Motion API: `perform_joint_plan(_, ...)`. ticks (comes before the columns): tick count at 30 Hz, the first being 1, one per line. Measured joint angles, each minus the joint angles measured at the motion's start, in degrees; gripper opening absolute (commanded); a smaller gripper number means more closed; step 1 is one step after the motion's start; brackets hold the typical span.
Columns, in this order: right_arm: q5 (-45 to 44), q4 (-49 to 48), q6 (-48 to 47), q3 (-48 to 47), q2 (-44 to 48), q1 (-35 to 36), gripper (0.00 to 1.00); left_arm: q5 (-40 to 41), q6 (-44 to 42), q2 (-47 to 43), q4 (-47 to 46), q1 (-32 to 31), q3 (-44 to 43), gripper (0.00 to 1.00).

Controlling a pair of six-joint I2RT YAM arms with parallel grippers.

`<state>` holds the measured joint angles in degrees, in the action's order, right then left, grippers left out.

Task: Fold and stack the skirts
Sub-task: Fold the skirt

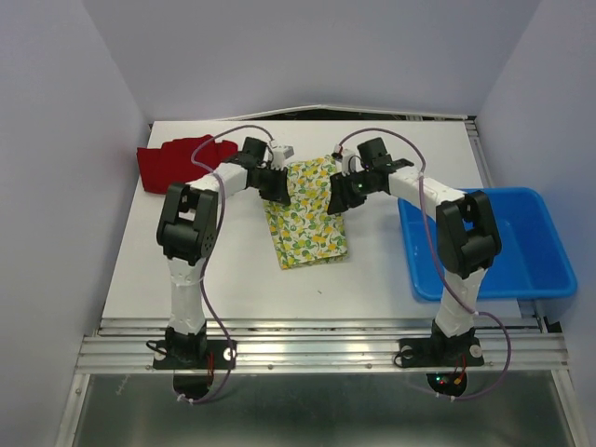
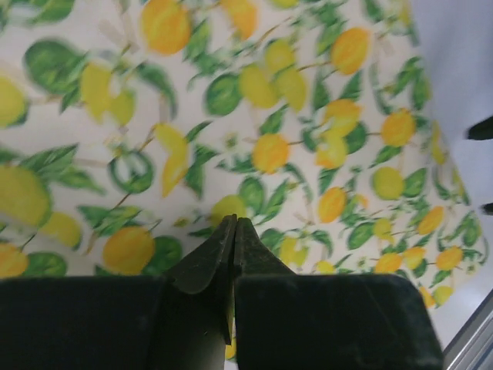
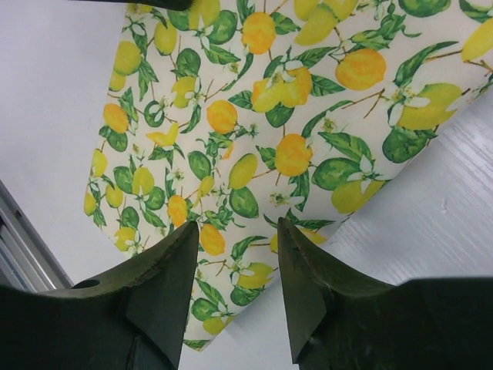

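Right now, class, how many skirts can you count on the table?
2. The lemon-print skirt lies mid-table; the red skirt sits at the far left corner. The blue bin shows none.

Legible text, labels, brands, numbers, signs: none in any view. Lemon-print skirt carries only a pattern of yellow lemons and green leaves, no lettering. Red skirt, blue bin and counter show plain, unmarked surfaces
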<state>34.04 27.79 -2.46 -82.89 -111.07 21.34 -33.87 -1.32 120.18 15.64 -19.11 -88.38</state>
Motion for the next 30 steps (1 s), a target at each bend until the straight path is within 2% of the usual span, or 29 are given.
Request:
perform_joint_plan(4,2.29,-1.44,1.40,0.04,-0.04,0.00,0.53,-1.07,0.15,0.85,0.72,6.19,4.07,0.05)
perform_joint_plan(8,6.05,-4.11,4.04,1.46,-0.02,0.00,0.56,-4.37,-1.40,1.60,1.14,11.37,4.22,0.02)
perform_joint_plan(12,11.43,-5.79,8.39,2.32,-0.44,0.00,0.56,-7.91,-2.05,3.13,1.07,11.54,3.15,0.01)
perform_joint_plan(15,15.87,-10.67,13.84,3.19,-1.84,0.00,0.54,-9.18,-2.97,3.37,0.98,10.91,3.15,0.02)
perform_joint_plan(16,17.05,-12.37,15.34,3.61,-2.47,0.00,0.53,-9.29,-3.23,3.37,1.03,10.78,3.15,0.05)
perform_joint_plan(17,18.56,-15.80,18.40,4.68,-3.50,0.00,0.53,-9.40,-3.78,3.37,1.18,10.60,3.15,0.16)
perform_joint_plan(20,20.65,-22.88,23.43,7.34,-7.02,0.00,0.52,-9.38,-5.18,2.95,1.81,10.43,3.15,0.34)
perform_joint_plan(21,21.00,-25.66,25.51,8.72,-9.27,0.00,0.50,-9.09,-5.75,2.29,2.23,10.40,3.30,0.45)
perform_joint_plan(22,21.16,-27.98,27.04,9.94,-10.99,0.00,0.50,-6.97,-7.10,0.74,3.26,10.14,3.76,0.49)
perform_joint_plan(24,23.67,-32.20,30.91,11.82,-13.11,-0.26,0.50,-3.30,-9.84,-3.32,4.07,9.68,5.68,0.55)
perform_joint_plan(26,24.46,-35.47,32.92,12.81,-13.40,-0.42,0.50,2.03,-13.66,-11.21,4.63,8.57,9.46,0.56)
perform_joint_plan(28,24.46,-37.79,34.10,13.42,-13.40,-0.37,0.50,8.04,-18.62,-19.82,4.46,6.23,13.16,0.63)
perform_joint_plan(30,24.24,-38.77,34.40,13.64,-13.40,-0.31,0.50,14.80,-23.54,-31.50,1.09,-0.28,19.85,0.63)
